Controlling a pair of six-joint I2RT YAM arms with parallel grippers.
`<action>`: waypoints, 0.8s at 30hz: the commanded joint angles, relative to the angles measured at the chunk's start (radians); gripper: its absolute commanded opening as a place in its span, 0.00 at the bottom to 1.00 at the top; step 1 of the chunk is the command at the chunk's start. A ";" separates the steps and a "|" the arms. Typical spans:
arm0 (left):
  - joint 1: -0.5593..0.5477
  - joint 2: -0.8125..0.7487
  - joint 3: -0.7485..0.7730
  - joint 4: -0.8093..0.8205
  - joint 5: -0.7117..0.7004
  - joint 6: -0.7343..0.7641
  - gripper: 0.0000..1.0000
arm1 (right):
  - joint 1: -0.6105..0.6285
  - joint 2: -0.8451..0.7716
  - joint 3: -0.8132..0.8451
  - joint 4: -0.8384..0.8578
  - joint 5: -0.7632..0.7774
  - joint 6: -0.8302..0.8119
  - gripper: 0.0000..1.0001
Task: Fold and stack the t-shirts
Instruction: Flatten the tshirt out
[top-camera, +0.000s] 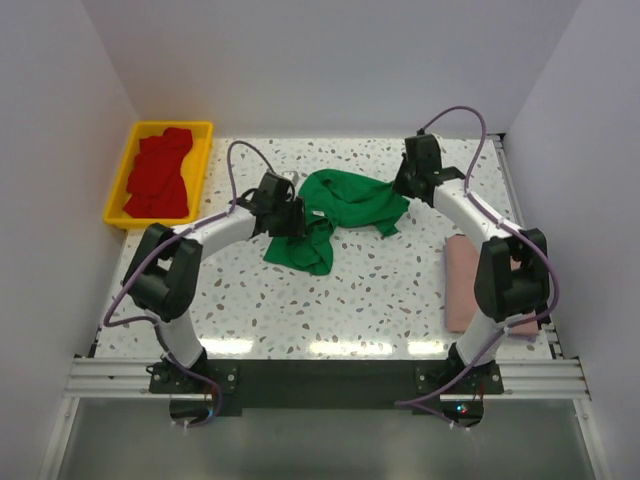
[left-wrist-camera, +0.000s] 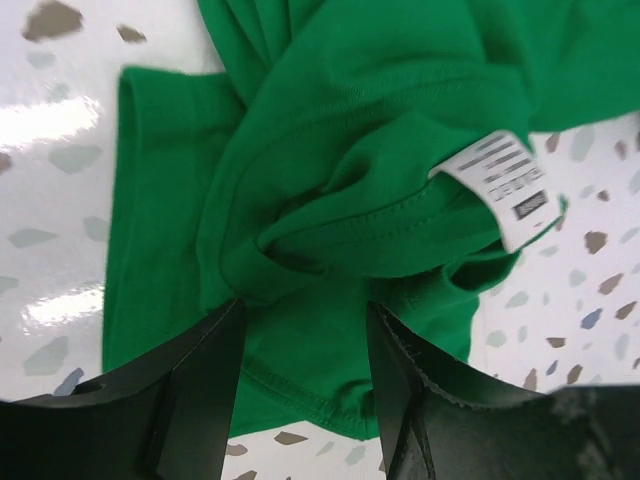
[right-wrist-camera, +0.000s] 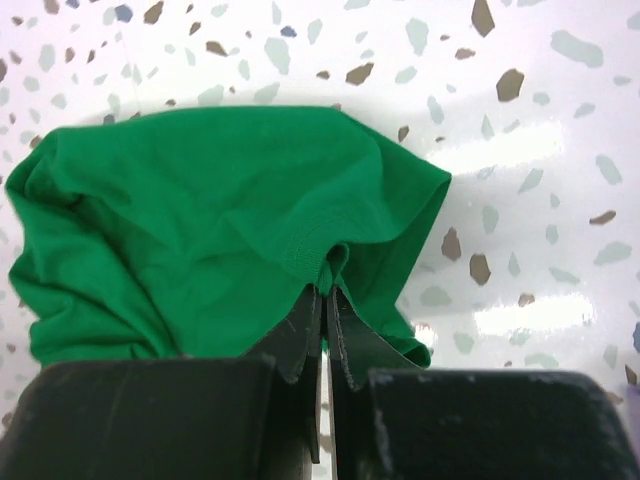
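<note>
Green t-shirt (top-camera: 350, 200): right jaws clamp its edge; left jaws apart, seemingly astride it.

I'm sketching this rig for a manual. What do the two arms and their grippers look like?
Both the left arm and the right arm have glossy white curved links between bulky matte black joint housings. A thin lilac cable loops loosely along each. The left gripper and right gripper are all black, with flat, tapered fingers; no markings show.
</note>
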 joint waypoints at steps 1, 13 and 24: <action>-0.019 0.022 0.040 -0.043 -0.009 0.072 0.56 | -0.037 0.072 0.102 -0.039 -0.002 -0.035 0.00; -0.026 0.097 0.133 -0.121 -0.171 0.102 0.53 | -0.054 0.086 0.120 -0.040 -0.123 -0.037 0.15; -0.027 0.137 0.138 -0.123 -0.137 0.104 0.35 | -0.040 -0.133 -0.132 0.027 -0.183 -0.026 0.48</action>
